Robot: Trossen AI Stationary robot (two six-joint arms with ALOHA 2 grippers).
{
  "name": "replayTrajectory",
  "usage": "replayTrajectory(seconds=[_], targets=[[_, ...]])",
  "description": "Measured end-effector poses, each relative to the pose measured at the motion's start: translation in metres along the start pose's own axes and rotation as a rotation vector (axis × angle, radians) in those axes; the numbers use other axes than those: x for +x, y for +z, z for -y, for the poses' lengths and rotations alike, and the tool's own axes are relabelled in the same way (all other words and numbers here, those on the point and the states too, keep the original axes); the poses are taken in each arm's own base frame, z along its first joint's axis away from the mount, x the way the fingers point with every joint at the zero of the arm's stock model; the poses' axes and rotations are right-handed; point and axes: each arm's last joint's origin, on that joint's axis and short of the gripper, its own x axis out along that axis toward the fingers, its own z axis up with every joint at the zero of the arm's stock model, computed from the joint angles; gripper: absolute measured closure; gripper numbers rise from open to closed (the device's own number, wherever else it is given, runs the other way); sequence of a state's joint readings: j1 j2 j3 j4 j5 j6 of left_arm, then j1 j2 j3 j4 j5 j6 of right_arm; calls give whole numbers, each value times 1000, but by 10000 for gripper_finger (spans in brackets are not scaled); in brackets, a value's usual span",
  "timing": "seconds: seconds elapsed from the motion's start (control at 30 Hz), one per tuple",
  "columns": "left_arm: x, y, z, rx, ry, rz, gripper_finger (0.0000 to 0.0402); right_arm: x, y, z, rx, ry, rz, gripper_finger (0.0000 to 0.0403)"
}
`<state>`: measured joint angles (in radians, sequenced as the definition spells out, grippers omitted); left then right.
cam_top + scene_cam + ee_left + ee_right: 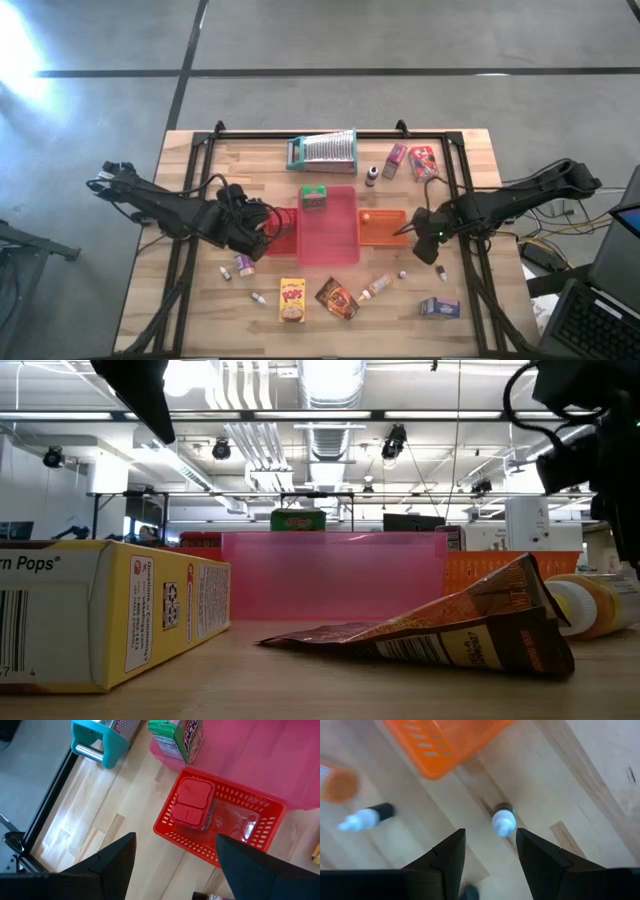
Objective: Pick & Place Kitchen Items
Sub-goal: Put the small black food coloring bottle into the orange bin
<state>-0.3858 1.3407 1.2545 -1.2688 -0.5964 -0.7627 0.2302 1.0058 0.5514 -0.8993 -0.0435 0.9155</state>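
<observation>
My right gripper (490, 851) points down, open, just above a tiny white-capped bottle (503, 821) that stands upright on the wood (441, 272); its fingers stand on either side of the bottle without touching it. A second tiny bottle (367, 817) lies on its side nearby. My left gripper (172, 865) hangs open over a red basket (175, 836) that holds a red box (192, 802). A green box (314, 197) stands in the pink tray (335, 245). Near the front edge lie a yellow box (291, 300), a brown packet (337, 297) and a blue-purple box (439, 308).
An orange tray (390, 235) sits beside the pink one. A grater with a teal frame (323, 150), a spice jar (371, 176), a pink box (395, 157) and a red box (423, 162) stand at the back. An orange-capped bottle (377, 287) and small jars (243, 265) lie in front.
</observation>
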Motion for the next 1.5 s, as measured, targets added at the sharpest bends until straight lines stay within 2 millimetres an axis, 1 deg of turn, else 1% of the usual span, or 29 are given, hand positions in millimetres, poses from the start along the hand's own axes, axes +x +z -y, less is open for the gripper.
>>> replayTrajectory(seconds=[0.23,0.5,0.73,1.23,1.37,1.5], targets=[[0,0,0,-1,-1,1,125,17,4,-3,-12,-102,-54,234],[0,0,0,-2,-2,2,125,25,8,-7,-28,-113,-55,234],[0,0,0,-2,-3,3,125,24,9,-7,-34,-122,-31,254],[0,0,0,-3,-3,3,125,20,8,-6,-34,-101,-25,335],[0,0,0,-4,-4,4,125,19,8,-7,-35,-95,-28,337],[0,1,1,-5,-5,6,125,14,10,-10,-49,-87,-26,322]])
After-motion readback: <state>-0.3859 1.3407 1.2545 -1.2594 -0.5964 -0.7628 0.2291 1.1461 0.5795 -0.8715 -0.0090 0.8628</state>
